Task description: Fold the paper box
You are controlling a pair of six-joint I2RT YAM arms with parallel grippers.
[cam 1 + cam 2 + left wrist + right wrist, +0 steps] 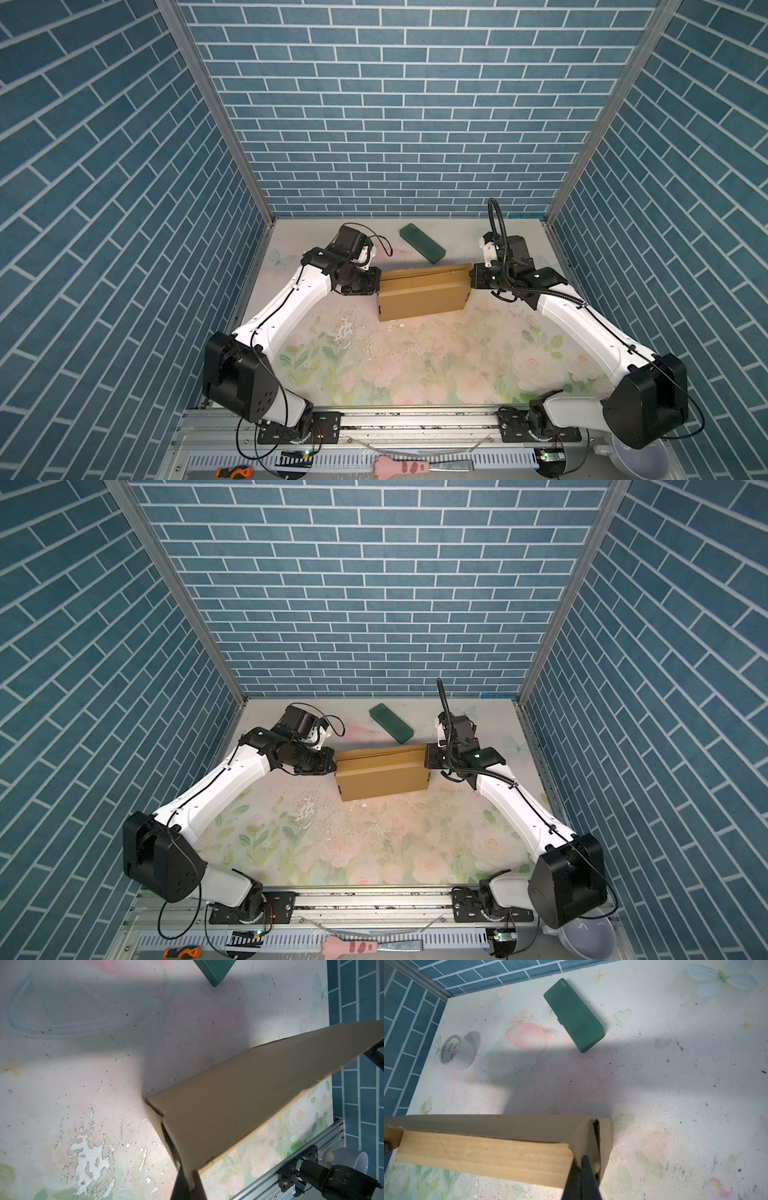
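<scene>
The paper box (422,297) (382,777) is plain brown cardboard, folded into a shallow box shape at the back middle of the table, with its top panel standing slightly raised. My left gripper (379,282) (334,761) is at its left end. In the left wrist view the left gripper (190,1176) is shut on a corner of the box's (239,1095) top panel. My right gripper (471,280) (426,758) is at the right end. In the right wrist view the right gripper (581,1159) pinches the cardboard corner of the box (488,1151).
A dark green flat block (422,248) (391,723) (574,1022) lies just behind the box. A roll of clear tape (455,1052) stands near the back left wall. A screwdriver (233,471) and a pink paw tool (401,466) lie beyond the front rail.
</scene>
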